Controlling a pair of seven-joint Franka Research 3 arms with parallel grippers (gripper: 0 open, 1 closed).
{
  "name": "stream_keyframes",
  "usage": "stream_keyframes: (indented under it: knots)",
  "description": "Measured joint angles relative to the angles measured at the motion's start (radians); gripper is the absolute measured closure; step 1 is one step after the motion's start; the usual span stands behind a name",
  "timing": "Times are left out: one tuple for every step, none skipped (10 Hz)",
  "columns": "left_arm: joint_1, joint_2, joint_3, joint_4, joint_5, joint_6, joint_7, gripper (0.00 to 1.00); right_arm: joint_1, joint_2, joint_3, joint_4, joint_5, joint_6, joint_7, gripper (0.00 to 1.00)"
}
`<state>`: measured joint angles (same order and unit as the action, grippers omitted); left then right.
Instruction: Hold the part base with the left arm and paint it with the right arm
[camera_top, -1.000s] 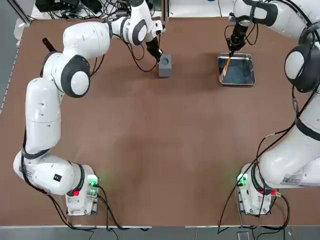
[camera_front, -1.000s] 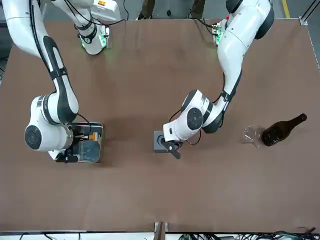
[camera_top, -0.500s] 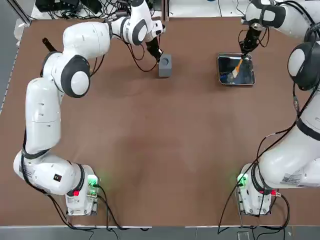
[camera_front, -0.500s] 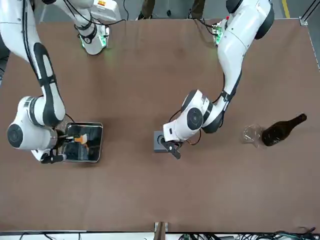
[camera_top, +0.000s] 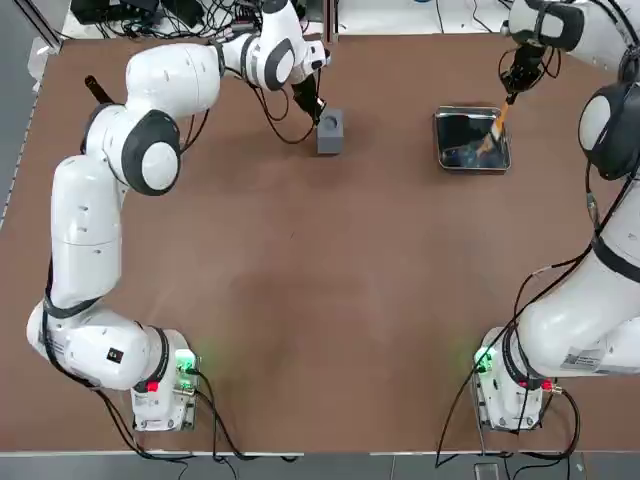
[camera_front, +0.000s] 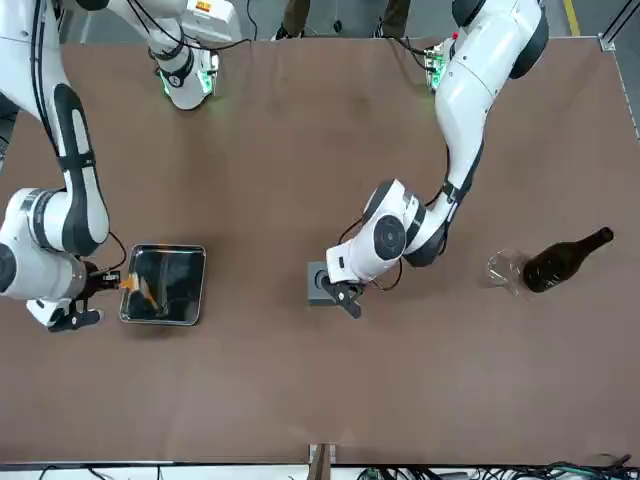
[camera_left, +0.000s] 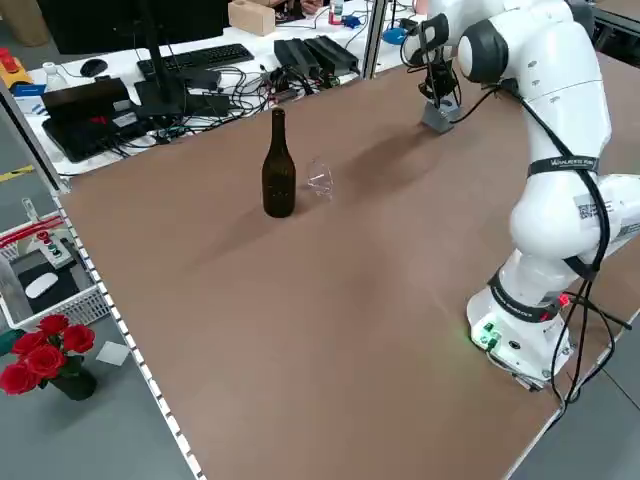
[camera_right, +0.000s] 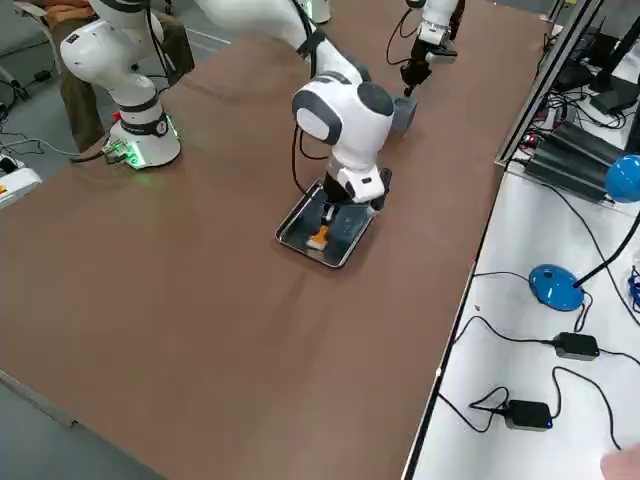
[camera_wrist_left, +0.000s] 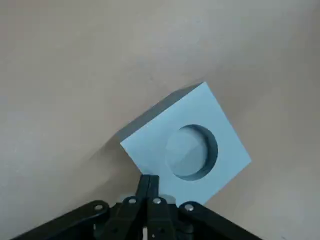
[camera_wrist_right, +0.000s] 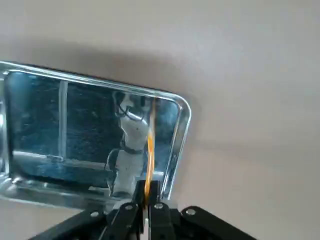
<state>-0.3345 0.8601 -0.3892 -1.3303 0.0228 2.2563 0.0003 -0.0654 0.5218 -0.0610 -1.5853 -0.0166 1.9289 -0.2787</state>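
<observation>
The part base (camera_top: 330, 130) is a small grey block with a round hole in its top (camera_wrist_left: 189, 148), standing on the brown table far from the bases. My left gripper (camera_top: 317, 111) is shut, nothing between its fingers, and its joined tips (camera_wrist_left: 148, 183) hang just over the block's edge. My right gripper (camera_top: 514, 85) is shut on a thin orange-handled brush (camera_wrist_right: 149, 145). The brush slants down into the shiny metal tray (camera_top: 441, 114), and its tip (camera_top: 489, 141) is near the tray's right side. In the front view the right gripper (camera_front: 97, 283) hangs beside the tray (camera_front: 165, 321).
A dark bottle (camera_front: 565, 258) stands upright beside a clear glass (camera_front: 505, 270) on the robot's left part of the table. Both arm bases (camera_top: 163, 395) (camera_top: 510, 385) stand at the near edge. Cables and desks lie beyond the far edge.
My right gripper has carried the brush across the tray from its left side to its right side. The left gripper and the block have not moved.
</observation>
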Motion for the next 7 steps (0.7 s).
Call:
stream_keyframes:
  knots:
    - [0.000, 0.000, 0.000, 0.000, 0.000, 0.000, 0.000, 0.99, 0.005, -0.005, 0.002, 0.058, 0.066, -0.071, -0.014, 0.94]
    - [0.000, 0.000, 0.000, 0.000, 0.000, 0.000, 0.000, 0.99, 0.007, -0.013, 0.002, 0.105, 0.168, -0.112, -0.064, 0.94]
    - [0.000, 0.000, 0.000, 0.000, 0.000, 0.000, 0.000, 0.99, 0.006, -0.018, 0.000, 0.130, 0.269, -0.126, -0.136, 0.94]
    - [0.000, 0.000, 0.000, 0.000, 0.000, 0.000, 0.000, 0.99, 0.005, -0.018, -0.003, 0.140, 0.379, -0.128, -0.223, 0.94]
    - [0.000, 0.000, 0.000, 0.000, 0.000, 0.000, 0.000, 0.99, 0.004, -0.018, -0.004, 0.140, 0.477, -0.128, -0.307, 0.94]
    - [0.000, 0.000, 0.000, 0.000, 0.000, 0.000, 0.000, 0.99, 0.005, -0.017, -0.004, 0.140, 0.569, -0.127, -0.399, 0.94]
    - [0.000, 0.000, 0.000, 0.000, 0.000, 0.000, 0.000, 0.99, 0.005, -0.015, -0.004, 0.138, 0.674, -0.126, -0.504, 0.94]
